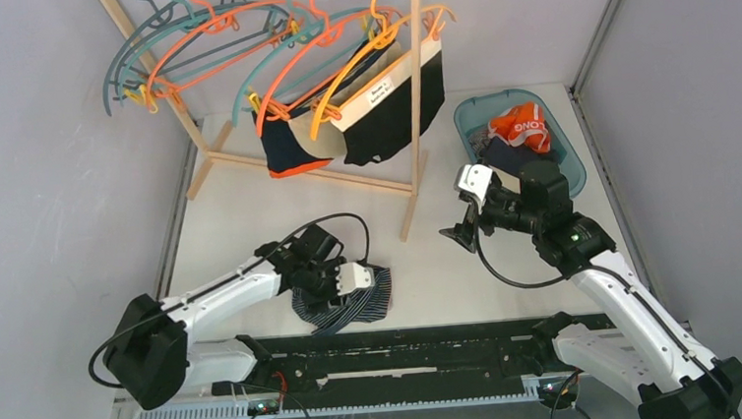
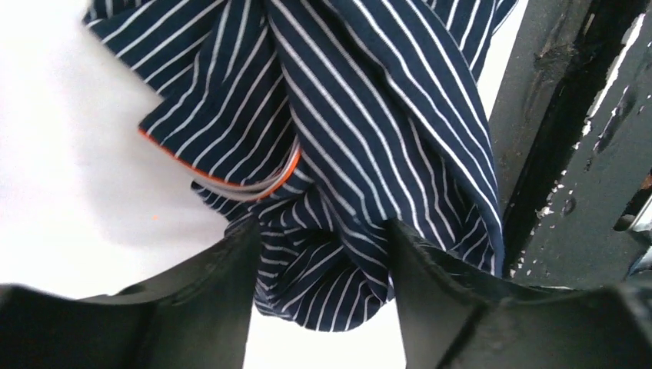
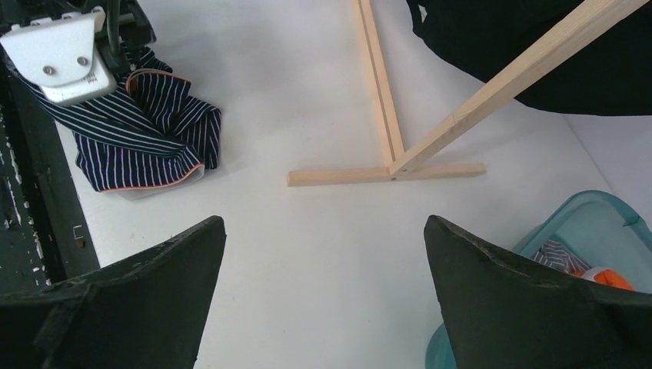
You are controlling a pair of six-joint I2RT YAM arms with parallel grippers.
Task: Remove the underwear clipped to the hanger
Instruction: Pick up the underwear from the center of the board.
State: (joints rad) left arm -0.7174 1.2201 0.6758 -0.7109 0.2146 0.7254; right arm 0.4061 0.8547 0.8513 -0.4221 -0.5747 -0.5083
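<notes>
Striped navy underwear (image 1: 346, 308) lies crumpled on the white table near the front. My left gripper (image 1: 370, 286) is down on it. In the left wrist view the striped underwear (image 2: 346, 154) fills the gap of my left gripper (image 2: 323, 238), bunched against both fingers. Two more pieces hang clipped to hangers (image 1: 336, 49): navy underwear with orange trim (image 1: 289, 146) and black underwear with a white waistband (image 1: 395, 114). My right gripper (image 1: 458, 235) hovers open and empty by the rack's foot. In its wrist view the right gripper (image 3: 324, 231) has only bare table between its fingers.
A wooden rack (image 1: 416, 98) holds several teal and orange hangers at the back. Its foot (image 3: 384, 173) lies on the table ahead of my right gripper. A teal basket (image 1: 565, 152) at the right holds an orange-and-white cloth (image 1: 522, 125). A black rail (image 1: 407, 350) runs along the front edge.
</notes>
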